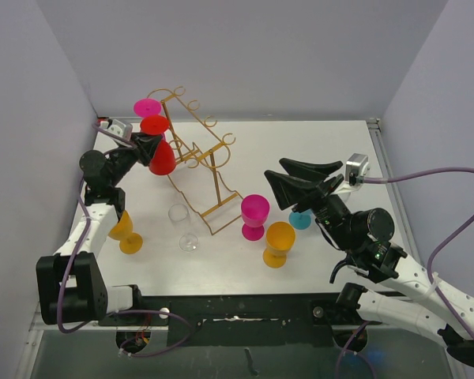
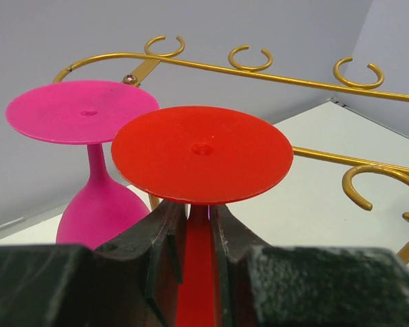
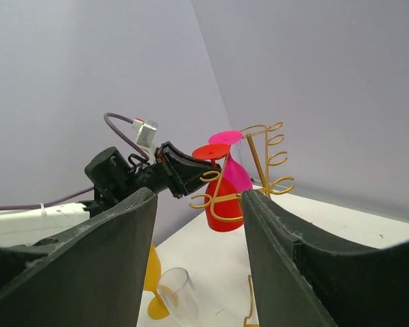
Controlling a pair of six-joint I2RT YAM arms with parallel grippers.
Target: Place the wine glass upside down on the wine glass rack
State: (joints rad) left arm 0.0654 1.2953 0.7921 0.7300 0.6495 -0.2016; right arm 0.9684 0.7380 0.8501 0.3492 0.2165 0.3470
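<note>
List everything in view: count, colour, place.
wine glass rack: one, gold, far left of table
red wine glass: one, upside down at the rack, held by its stem
pink wine glass: one, upside down at the rack's far end
magenta wine glass: one, upright, centre
orange wine glasses: two, centre right and near left
clear wine glass: one, by the rack base
blue wine glass: one, partly hidden behind the right gripper
table: one, white
left gripper: shut on the red stem
right gripper: open, empty
</note>
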